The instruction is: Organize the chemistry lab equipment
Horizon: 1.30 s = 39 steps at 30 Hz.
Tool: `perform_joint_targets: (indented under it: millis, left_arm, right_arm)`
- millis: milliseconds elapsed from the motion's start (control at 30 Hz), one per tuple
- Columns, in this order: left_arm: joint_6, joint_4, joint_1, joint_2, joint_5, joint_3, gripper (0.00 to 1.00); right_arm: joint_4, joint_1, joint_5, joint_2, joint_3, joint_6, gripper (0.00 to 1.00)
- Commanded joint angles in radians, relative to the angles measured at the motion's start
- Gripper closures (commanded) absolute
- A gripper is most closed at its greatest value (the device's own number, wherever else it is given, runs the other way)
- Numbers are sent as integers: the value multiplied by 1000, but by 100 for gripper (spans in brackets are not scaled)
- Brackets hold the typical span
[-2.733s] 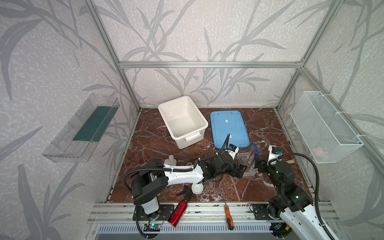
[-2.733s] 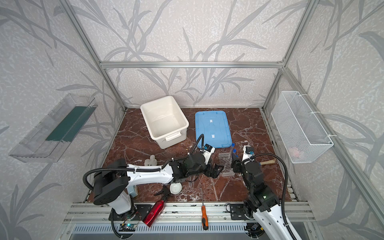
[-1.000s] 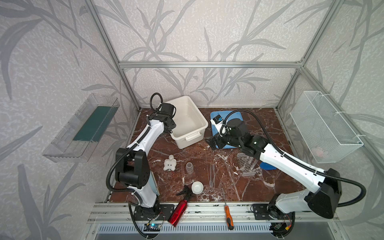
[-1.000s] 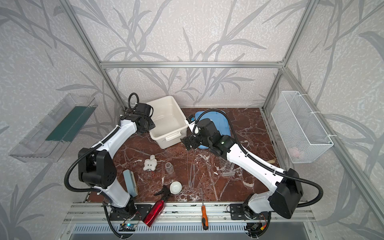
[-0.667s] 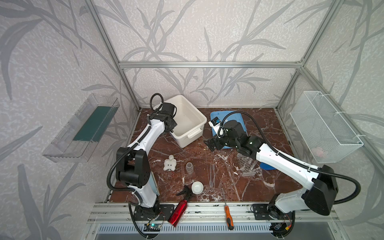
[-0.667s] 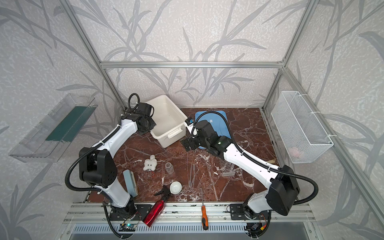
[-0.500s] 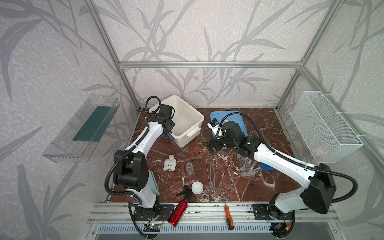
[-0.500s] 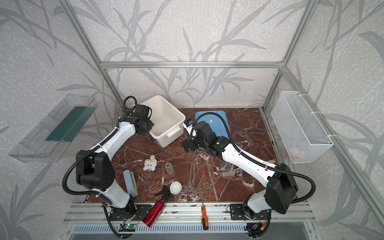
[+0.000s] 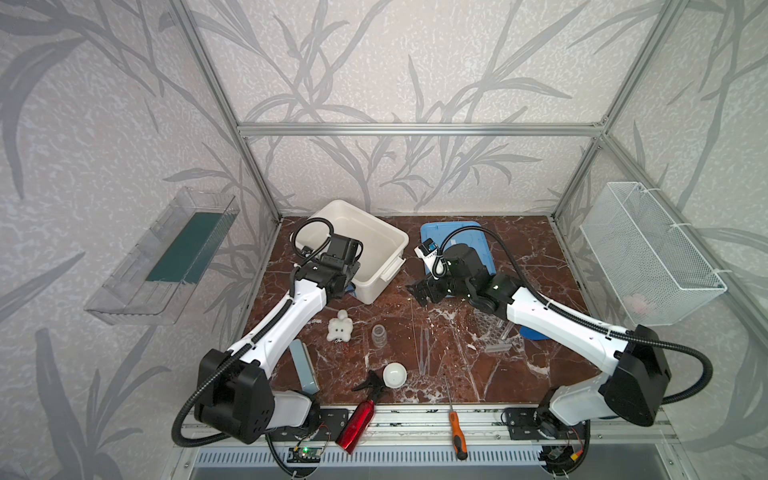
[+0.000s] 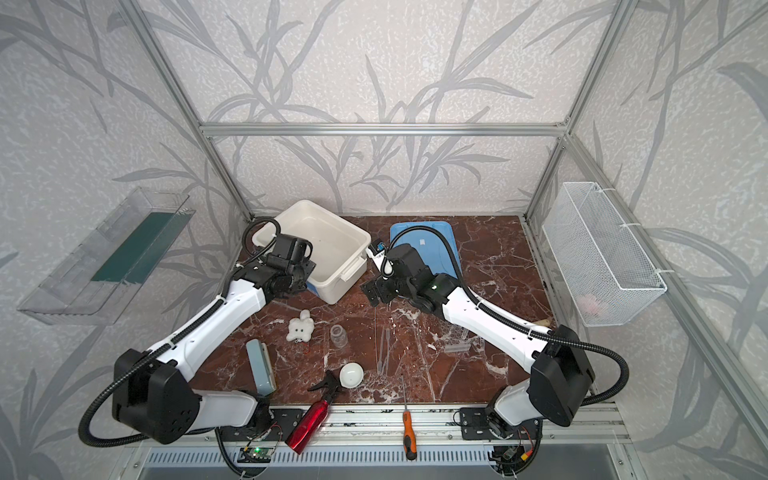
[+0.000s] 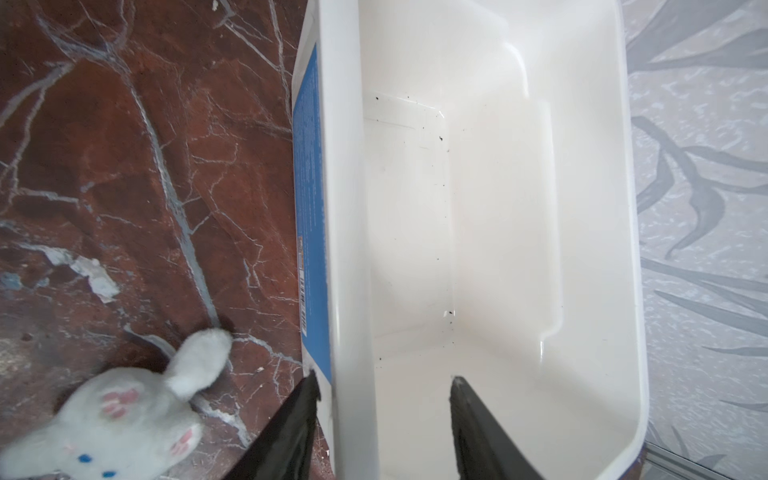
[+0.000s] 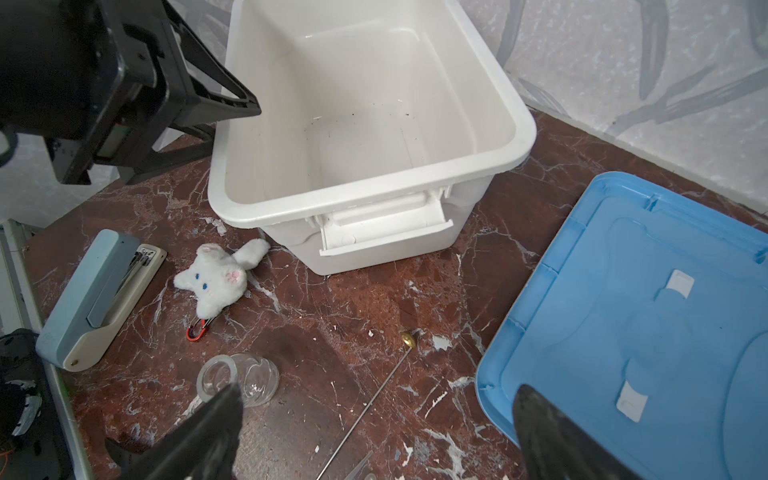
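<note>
1. The left fingers (image 11: 478, 436) stand partly open astride the long wall of the empty white plastic bin (image 11: 345, 208), clamped on nothing.
2. The right fingers (image 12: 199, 436) are spread wide and hold nothing. They hover over the brown marble table (image 12: 332, 291), high above the thin metal rod (image 12: 372, 395).
3. Nothing looks sorted yet. The small clear glass jar (image 12: 245, 378), small white round dish (image 9: 395, 374), thin clear droppers (image 9: 424, 349) and clear perforated rack (image 9: 494, 332) all lie loose on the table.
4. The blue-capped tubes are not visible, possibly hidden under the right arm.

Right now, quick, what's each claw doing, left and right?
Left claw: open, straddling a wall of the white bin, gripping nothing.
Right claw: open wide, empty.
</note>
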<state>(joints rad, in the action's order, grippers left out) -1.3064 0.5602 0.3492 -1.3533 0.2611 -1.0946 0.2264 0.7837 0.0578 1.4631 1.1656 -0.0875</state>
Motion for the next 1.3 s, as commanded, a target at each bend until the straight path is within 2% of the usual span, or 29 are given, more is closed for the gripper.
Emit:
perform_joint_targets:
  millis: [0,267,500,800,1100,1233,1267]
  left_arm:
    - [-63,-34,34,-8,11,2,46]
    - [-98,-80,146,-65,-18,-53,46]
    - [-131,-157,225,-156,-44,-100,46]
    - [-144,-214,261,-294,-81,-209,46]
    - [-148,-246,277,-422,-177,-316,46]
    - [-147,-242,284,-398,-127,-305,38]
    - [-141,-250,284,-389,-120,-299,33]
  right_arm:
    - [-30,7,-22,-32,-16,4,1]
    - [-57,6,-51,-57,-44,2,1]
    - [-132,6,-131,-128,-115,-6,1]
    - [-150,6,-215,-172,-160,1,1]
    - [-134,5,-302,-194,-177,-15,1]
    - [-132,3,-315,-208,-184,-19,1]
    - [-134,3,-317,-212,-186,-18,1]
